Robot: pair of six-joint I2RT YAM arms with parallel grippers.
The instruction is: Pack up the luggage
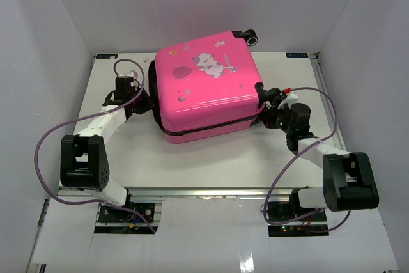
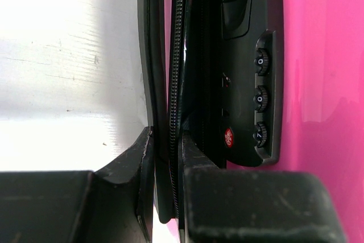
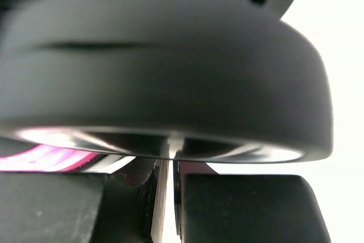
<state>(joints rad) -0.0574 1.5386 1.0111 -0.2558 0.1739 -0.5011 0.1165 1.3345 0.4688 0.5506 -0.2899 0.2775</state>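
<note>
The luggage (image 1: 204, 91), a glossy hot-pink hard-shell suitcase with a cartoon animal print, lies flat and closed on the white table (image 1: 211, 164). My left gripper (image 1: 148, 103) is at its left side. In the left wrist view the gripper (image 2: 166, 157) is shut on the black zipper trim (image 2: 173, 55), beside the combination lock (image 2: 253, 78). My right gripper (image 1: 268, 110) is at the suitcase's right corner. In the right wrist view it (image 3: 170, 169) is shut, with only a thin slit between the fingers, right below a black wheel (image 3: 170, 66).
White walls close in the table on the left, back and right. Another black wheel (image 1: 252, 35) sticks out at the suitcase's far corner. Purple cables loop from both arms over the table's sides. The arm bases stand at the near edge.
</note>
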